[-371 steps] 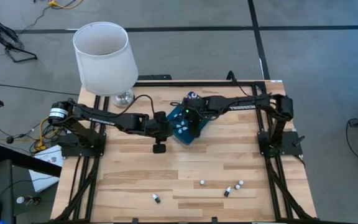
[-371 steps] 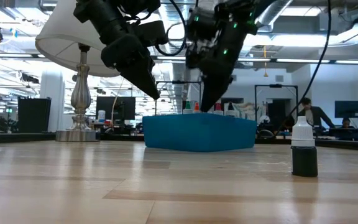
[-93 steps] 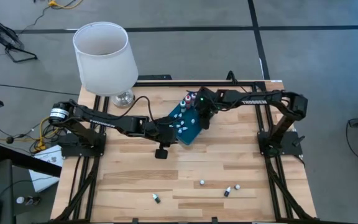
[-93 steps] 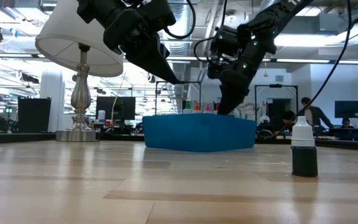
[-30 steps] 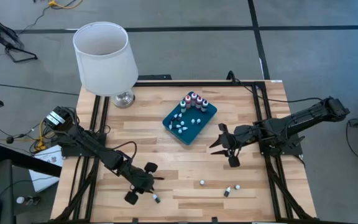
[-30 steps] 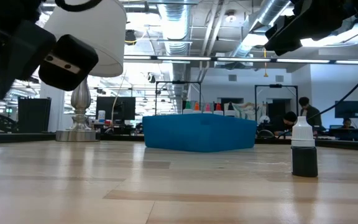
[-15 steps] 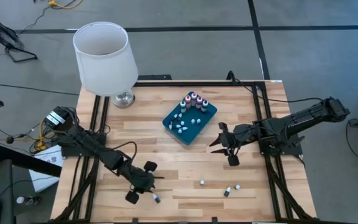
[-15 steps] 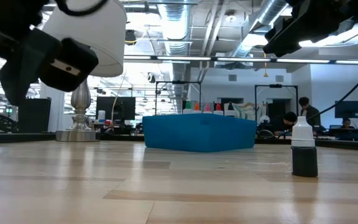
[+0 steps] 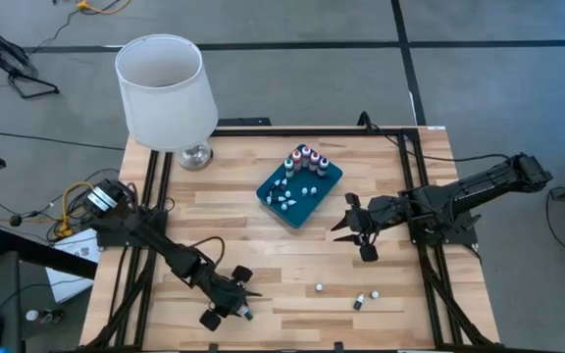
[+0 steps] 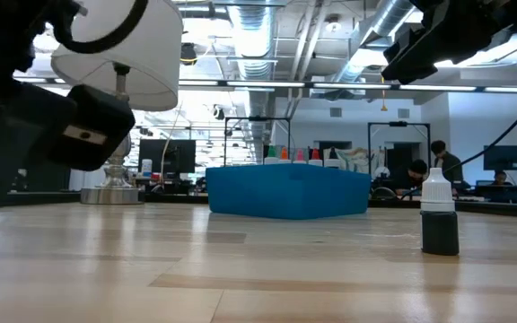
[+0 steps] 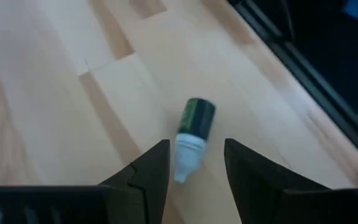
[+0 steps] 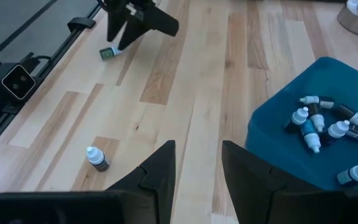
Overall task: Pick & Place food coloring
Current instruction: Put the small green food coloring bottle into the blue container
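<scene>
Hovering low at the bench's [image 9: 292, 255] near edge, my left pincer [image 11: 194, 163] — fingers spread — straddles a toppled green-labelled food coloring bottle [image 11: 192, 137]; my right pincer [image 9: 341, 223] — parted, empty — waits beside the teal tray [image 9: 275, 204].

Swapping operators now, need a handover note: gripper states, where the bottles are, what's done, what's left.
Left gripper: open, low over the lying green bottle near the table's front-left edge, tip between the fingers, not gripped.
Right gripper: open, empty, waiting right of the teal tray.
Done: a row of bottles standing at the tray's far end, several lying loose in it.
Left: the green bottle plus three bottles on the bare wood at front right, the leftmost of them a white-capped one.
</scene>
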`<act>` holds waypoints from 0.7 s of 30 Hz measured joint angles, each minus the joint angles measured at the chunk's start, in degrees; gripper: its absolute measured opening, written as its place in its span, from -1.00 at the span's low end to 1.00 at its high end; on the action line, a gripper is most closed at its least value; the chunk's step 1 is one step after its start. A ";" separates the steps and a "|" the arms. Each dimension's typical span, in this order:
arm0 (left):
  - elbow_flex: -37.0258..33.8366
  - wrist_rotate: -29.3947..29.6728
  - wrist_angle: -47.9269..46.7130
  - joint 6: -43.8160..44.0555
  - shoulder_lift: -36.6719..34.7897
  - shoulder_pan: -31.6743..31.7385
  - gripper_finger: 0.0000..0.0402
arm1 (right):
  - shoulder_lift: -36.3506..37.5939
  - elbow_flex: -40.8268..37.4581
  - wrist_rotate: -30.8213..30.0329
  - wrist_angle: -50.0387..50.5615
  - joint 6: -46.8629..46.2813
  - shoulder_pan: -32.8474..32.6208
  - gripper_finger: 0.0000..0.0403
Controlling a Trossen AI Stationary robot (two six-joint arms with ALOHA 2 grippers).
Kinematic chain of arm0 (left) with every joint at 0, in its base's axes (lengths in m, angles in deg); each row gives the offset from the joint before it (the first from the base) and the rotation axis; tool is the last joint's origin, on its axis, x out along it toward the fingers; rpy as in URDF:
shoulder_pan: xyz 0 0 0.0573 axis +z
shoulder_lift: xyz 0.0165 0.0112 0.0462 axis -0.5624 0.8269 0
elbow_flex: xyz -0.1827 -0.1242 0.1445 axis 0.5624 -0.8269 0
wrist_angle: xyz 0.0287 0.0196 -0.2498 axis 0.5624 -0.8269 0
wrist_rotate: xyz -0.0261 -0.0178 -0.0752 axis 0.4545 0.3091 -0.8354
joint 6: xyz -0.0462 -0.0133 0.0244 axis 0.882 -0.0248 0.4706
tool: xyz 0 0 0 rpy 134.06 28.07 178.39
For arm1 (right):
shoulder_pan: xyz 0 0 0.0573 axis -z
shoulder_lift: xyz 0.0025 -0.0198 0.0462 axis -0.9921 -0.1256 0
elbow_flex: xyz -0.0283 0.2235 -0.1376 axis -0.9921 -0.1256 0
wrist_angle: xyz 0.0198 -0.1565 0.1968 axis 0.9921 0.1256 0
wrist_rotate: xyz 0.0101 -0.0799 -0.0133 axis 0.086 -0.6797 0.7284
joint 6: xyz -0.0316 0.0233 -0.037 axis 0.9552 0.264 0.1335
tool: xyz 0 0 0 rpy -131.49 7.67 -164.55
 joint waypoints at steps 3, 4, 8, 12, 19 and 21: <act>0.01 -0.03 -0.12 0.59 0.21 0.07 -0.27 | 0.00 0.00 0.00 0.01 -0.14 0.00 -0.41; 0.01 0.13 -0.09 0.49 0.32 0.03 -0.27 | 0.00 -0.02 0.00 0.03 -0.15 0.00 -0.41; 0.04 0.81 -0.68 0.36 1.37 -0.11 -0.27 | 0.00 0.00 0.00 -0.02 -0.15 0.00 -0.41; 0.14 0.41 0.39 -0.16 3.14 -0.11 -0.27 | 0.00 0.00 0.00 0.04 -0.15 0.00 -0.41; 0.14 0.36 0.78 -0.14 3.37 -0.04 -0.28 | 0.00 0.00 -0.02 0.21 -0.17 0.00 -0.41; 0.14 0.49 0.62 -0.12 3.37 -0.04 -0.32 | 0.00 0.00 -0.02 0.21 -0.17 0.00 -0.41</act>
